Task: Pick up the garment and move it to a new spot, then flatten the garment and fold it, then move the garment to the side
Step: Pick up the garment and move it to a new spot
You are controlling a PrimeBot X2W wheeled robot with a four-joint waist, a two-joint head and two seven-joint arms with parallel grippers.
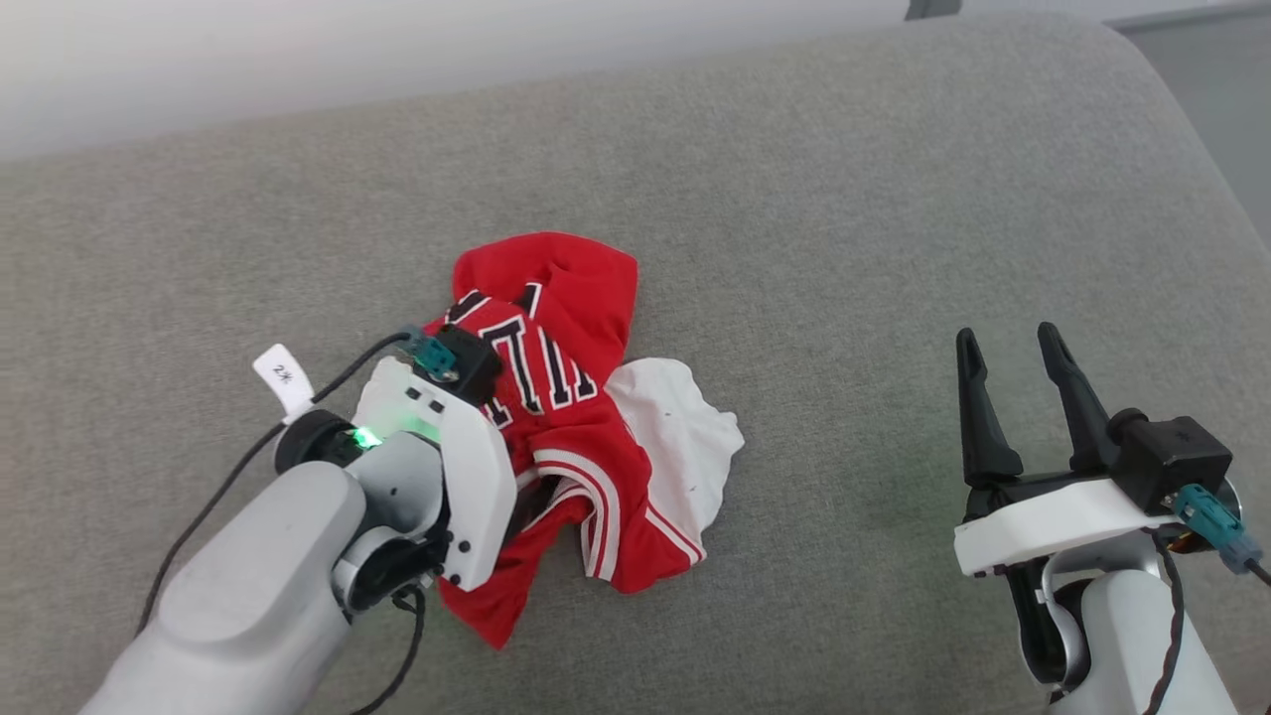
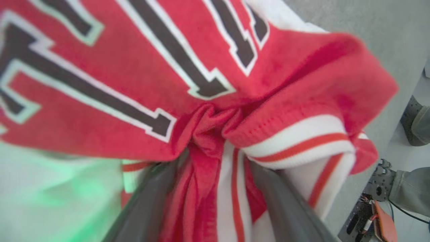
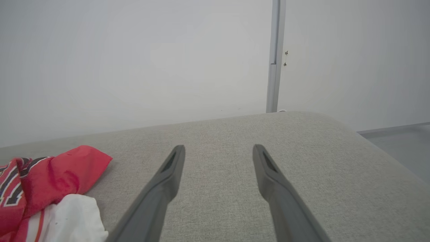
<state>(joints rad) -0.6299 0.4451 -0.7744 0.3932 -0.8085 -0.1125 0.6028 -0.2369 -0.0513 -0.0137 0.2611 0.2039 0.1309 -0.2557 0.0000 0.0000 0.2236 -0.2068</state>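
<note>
The garment (image 1: 576, 397) is a red jersey with black white-outlined lettering, striped trim and a white sleeve. It lies crumpled in the middle of the grey cushion (image 1: 844, 199). My left arm's white wrist housing (image 1: 437, 447) hangs over the garment's left side and points down into it, hiding the fingers. In the left wrist view my left gripper (image 2: 216, 158) has its two fingers spread, with a bunch of red and striped cloth (image 2: 134, 84) between them. My right gripper (image 1: 1008, 336) stands open and empty well to the right, above bare cushion (image 3: 219, 148). The garment (image 3: 50, 178) shows at that view's lower left.
The cushion curves down at its right end (image 1: 1192, 149), with floor beyond. A pale wall (image 3: 134, 67) rises behind it. A tagged black cable (image 1: 283, 377) trails from my left wrist. A person's shoe (image 2: 415, 124) shows off the cushion's edge.
</note>
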